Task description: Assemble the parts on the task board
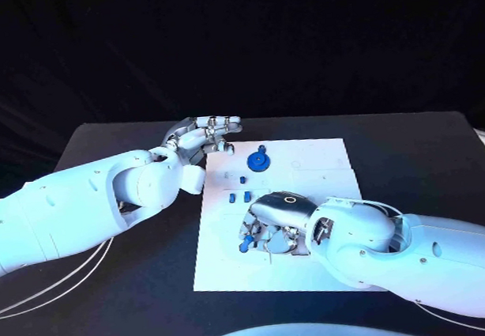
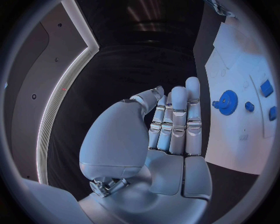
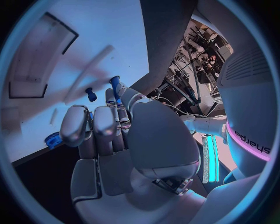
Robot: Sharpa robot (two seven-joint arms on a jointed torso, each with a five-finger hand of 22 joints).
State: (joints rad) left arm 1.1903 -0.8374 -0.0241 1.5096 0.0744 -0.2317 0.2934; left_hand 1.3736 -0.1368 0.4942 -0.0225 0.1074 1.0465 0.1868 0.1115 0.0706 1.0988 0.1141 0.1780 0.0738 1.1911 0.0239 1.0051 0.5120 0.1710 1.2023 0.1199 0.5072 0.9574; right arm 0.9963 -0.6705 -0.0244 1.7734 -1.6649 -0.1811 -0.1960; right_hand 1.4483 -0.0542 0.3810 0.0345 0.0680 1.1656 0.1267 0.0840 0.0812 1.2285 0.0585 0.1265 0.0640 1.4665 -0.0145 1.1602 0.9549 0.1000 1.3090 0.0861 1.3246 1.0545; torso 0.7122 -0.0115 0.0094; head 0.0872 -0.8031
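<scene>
The white task board lies in the middle of the black table. A blue gear sits near its far edge, with small blue pieces just in front of it. My right hand hangs over the board's near left part, fingers curled down. In the right wrist view it pinches a small blue peg between thumb and a finger. Another blue peg stands on the board close by. My left hand hovers at the board's far left corner, fingers stretched out side by side, holding nothing.
In the left wrist view the gear and several small blue pieces lie on the board beside my left hand. Bare black table surrounds the board. White cables trail under my left arm.
</scene>
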